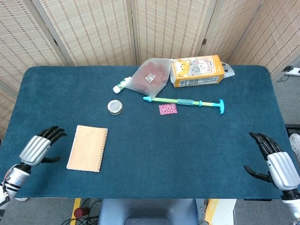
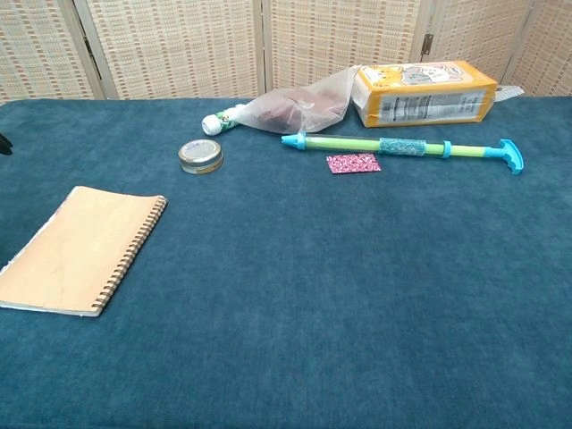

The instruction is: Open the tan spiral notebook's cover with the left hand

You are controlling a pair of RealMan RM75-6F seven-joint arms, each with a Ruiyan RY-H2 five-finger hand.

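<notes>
The tan spiral notebook (image 1: 87, 148) (image 2: 83, 249) lies closed on the blue table at the front left, its wire spine along its right side. My left hand (image 1: 38, 147) hovers just left of the notebook, fingers apart and holding nothing; a short gap separates them. In the chest view only a dark sliver of it shows at the left edge. My right hand (image 1: 274, 161) is over the table's front right corner, fingers spread and holding nothing, far from the notebook.
Behind the notebook sits a small round tin (image 1: 115, 107). Further back lie a white tube (image 1: 121, 85), a clear bag (image 1: 151, 75), an orange cat-print box (image 1: 196, 71), a green-and-blue stick tool (image 1: 185, 102) and a pink glitter square (image 1: 168, 109).
</notes>
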